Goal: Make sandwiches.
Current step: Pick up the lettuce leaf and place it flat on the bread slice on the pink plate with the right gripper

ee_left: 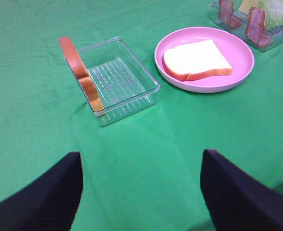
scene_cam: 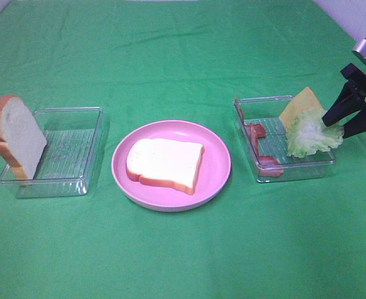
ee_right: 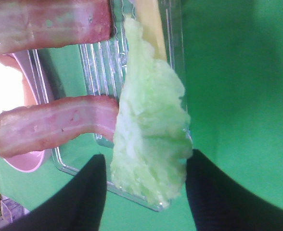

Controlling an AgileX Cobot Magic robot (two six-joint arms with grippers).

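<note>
One white bread slice (scene_cam: 164, 163) lies flat on the pink plate (scene_cam: 219, 180). A second bread slice (scene_cam: 15, 134) leans upright at the left end of a transparent tray (scene_cam: 77, 184). The right tray (scene_cam: 295, 171) holds pale green lettuce (scene_cam: 310, 137), a yellow cheese slice (scene_cam: 301, 106) and bacon strips (scene_cam: 258, 142). My right gripper (scene_cam: 334, 124) is open at that tray's right end, one finger on each side of the lettuce (ee_right: 151, 125). My left gripper (ee_left: 141, 154) is open and empty above the cloth, short of the left tray (ee_left: 127, 96); it is outside the exterior view.
A green cloth (scene_cam: 183, 56) covers the whole table. The plate (ee_left: 204, 86) sits between the two trays. The bacon (ee_right: 55, 125) stands beside the lettuce in the right tray.
</note>
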